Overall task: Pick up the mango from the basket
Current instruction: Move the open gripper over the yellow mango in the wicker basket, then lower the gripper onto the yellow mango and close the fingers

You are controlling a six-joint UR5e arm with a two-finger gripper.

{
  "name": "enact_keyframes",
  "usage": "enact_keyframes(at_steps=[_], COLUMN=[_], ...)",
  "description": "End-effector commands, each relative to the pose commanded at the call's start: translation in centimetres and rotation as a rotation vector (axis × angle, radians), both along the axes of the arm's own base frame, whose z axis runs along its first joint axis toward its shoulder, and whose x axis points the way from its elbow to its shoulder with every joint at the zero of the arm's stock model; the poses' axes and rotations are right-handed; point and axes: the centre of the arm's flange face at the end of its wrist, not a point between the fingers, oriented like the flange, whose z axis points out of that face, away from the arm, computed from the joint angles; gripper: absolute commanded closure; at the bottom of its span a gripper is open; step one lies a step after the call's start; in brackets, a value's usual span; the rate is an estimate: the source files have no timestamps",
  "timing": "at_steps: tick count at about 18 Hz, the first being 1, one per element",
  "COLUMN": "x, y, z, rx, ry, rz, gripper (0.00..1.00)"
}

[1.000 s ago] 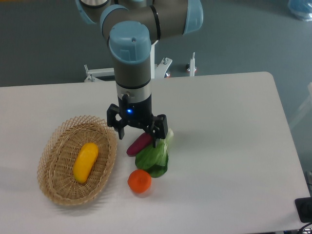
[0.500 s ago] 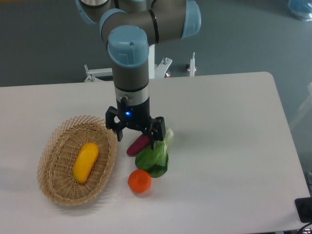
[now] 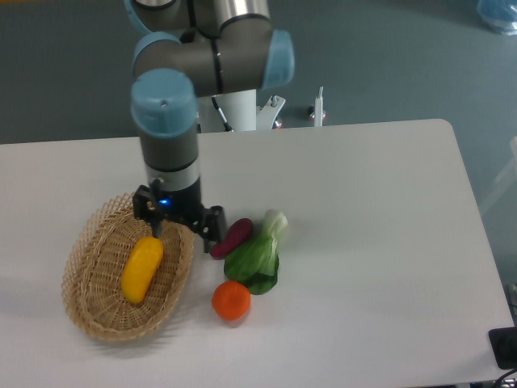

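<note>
Lining up the gripper [image 3: 182,228] over the basket [image 3: 90,311]
Its jaws stand apart, holding nothing, above the basket's right rim; the mango [image 3: 141,268] lies lengthwise inside, just left of them. Best to centre across its narrow width, clear of the rim, before lowering.

**My arm on camera**

I see my arm [image 3: 170,121] as grey tubular links with pale blue joint caps. My gripper [image 3: 179,225] is black, blocky, with a small blue light glowing on its body above the jaws.
</note>
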Motion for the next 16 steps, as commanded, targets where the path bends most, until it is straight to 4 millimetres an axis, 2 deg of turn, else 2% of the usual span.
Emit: enact_keyframes(at_steps=[4,7,12,16], x=[2.6,3.6,3.6,3.5], y=[1.5,2.1,2.6,2.6], z=[-3.8,-5.3,-8.3,-8.5], rx=[-0.045,-0.053,-0.079,-0.083], ry=[-0.026,-0.032,-0.030,-0.020], rz=[-0.014,-0.017,-0.023,-0.031], gripper=[0.00,0.00,0.00,0.00])
